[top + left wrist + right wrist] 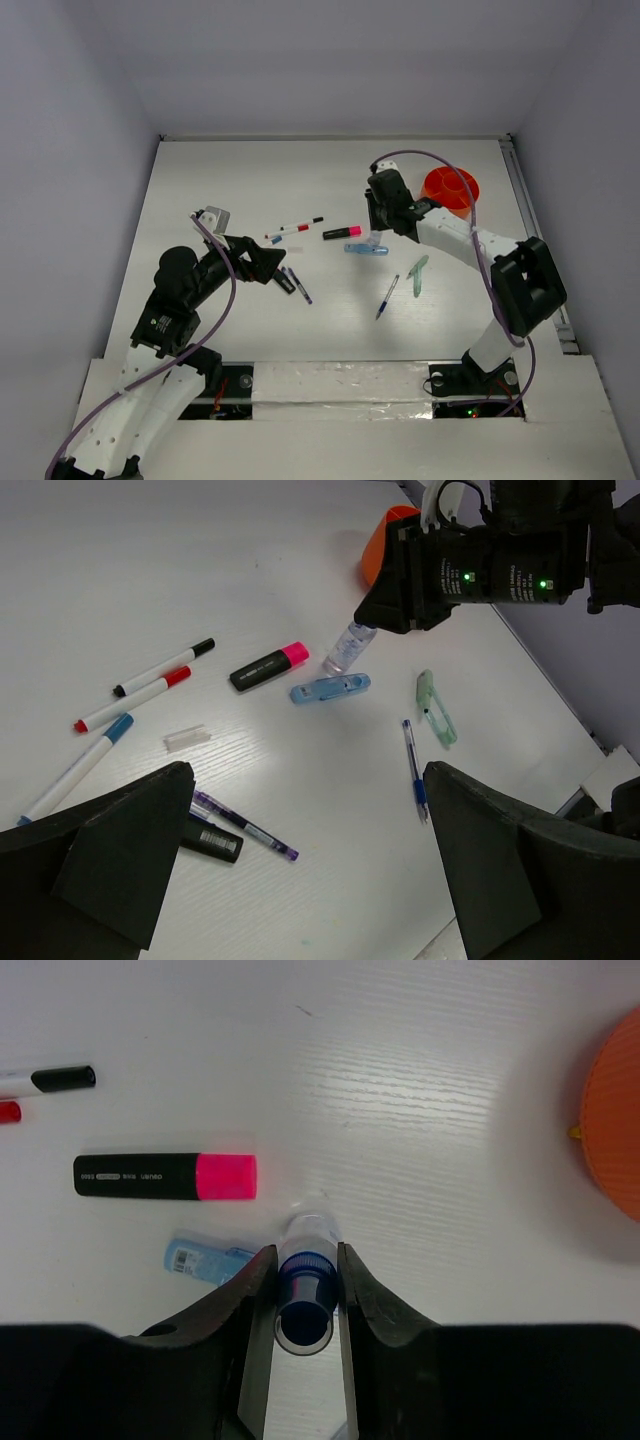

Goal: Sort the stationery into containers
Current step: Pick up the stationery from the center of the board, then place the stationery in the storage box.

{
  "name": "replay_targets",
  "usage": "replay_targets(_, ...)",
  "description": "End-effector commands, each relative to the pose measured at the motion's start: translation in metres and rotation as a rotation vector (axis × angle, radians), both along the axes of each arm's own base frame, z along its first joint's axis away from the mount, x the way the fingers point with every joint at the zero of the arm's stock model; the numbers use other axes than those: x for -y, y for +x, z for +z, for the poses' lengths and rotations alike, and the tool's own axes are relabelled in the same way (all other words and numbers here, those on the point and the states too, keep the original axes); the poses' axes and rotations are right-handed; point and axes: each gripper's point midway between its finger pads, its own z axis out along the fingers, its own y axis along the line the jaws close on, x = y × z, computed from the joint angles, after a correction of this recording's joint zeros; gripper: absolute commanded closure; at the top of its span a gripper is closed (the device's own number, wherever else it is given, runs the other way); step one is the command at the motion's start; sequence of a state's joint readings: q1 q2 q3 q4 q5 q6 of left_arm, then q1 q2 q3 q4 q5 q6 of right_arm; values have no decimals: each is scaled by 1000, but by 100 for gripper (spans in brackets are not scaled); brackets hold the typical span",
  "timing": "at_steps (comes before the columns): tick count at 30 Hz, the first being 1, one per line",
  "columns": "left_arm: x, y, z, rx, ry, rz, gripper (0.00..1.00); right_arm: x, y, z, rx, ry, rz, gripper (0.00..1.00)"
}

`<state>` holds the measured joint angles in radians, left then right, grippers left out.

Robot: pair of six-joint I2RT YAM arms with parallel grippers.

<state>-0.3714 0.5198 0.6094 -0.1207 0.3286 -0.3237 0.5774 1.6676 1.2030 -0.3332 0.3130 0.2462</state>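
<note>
Seeing right claw point(306, 1260) clamped on a clear, blue-ended tube point(345, 650), held upright. Its lower end is at the desk point(420, 1080); we can't tell contact. It sits just right of the black-pink highlighter point(165, 1176) and just far of the light-blue piece point(330, 689). Orange cup point(450, 188) is far right, apart. Left claw point(310, 810) is spread wide over the dark purple pens point(245, 825). We see blue pen point(413, 770) and pale green piece point(436, 708) loose, near right.

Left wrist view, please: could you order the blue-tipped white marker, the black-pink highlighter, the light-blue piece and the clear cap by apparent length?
Largest to smallest:
1. blue-tipped white marker
2. black-pink highlighter and light-blue piece, about alike
3. clear cap
</note>
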Motion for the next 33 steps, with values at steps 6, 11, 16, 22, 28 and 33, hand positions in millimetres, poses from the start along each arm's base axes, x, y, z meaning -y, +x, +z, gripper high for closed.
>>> replay_targets(6,1,1,14,41,-17,1,1,42,26,121,321,-11,-167,90)
replay_targets(11,0,0,17,54,-22,1,1,110,45,160,408,2,-324,91)
replay_targets(16,1,0,15,46,-20,-7,1,148,50,194,482,43,-403,92)
replay_targets(22,4,2,11,31,-15,-22,1,186,65,205,501,23,-494,92)
replay_targets(28,4,0,14,43,-20,-27,1,208,83,191,464,3,-523,92)
replay_targets(33,5,1,12,34,-17,-30,1,209,93,178,424,-8,-515,92)
